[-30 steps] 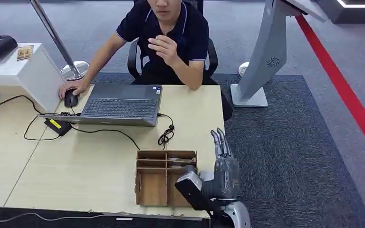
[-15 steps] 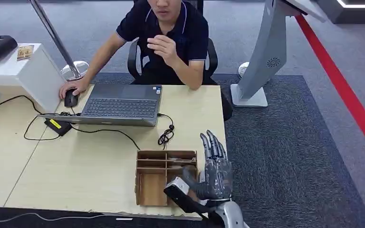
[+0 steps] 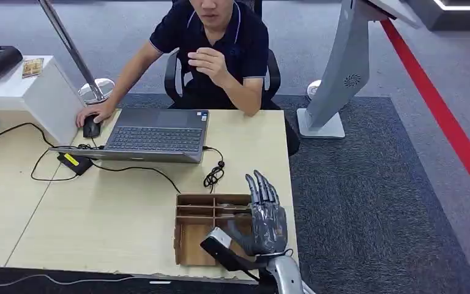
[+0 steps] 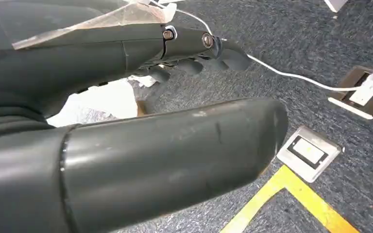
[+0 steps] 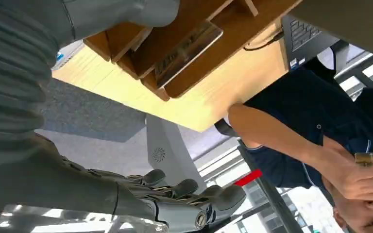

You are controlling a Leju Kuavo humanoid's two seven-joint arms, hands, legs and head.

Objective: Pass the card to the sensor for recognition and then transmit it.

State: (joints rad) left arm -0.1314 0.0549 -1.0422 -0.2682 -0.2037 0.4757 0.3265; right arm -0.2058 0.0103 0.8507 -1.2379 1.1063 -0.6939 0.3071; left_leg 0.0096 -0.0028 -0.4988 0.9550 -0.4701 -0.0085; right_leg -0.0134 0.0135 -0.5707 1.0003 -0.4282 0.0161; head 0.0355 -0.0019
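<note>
Risk: your right hand (image 3: 263,223), fingers spread and holding nothing, is hovering over the card (image 5: 187,48) in the organizer (image 3: 191,236); a careless reach may knock its dividers.

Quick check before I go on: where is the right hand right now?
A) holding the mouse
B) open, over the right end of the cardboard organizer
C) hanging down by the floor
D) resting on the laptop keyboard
B: in the head view the right hand is over the right end of the cardboard organizer with fingers spread and nothing held; a person's hand covers the mouse.
</note>
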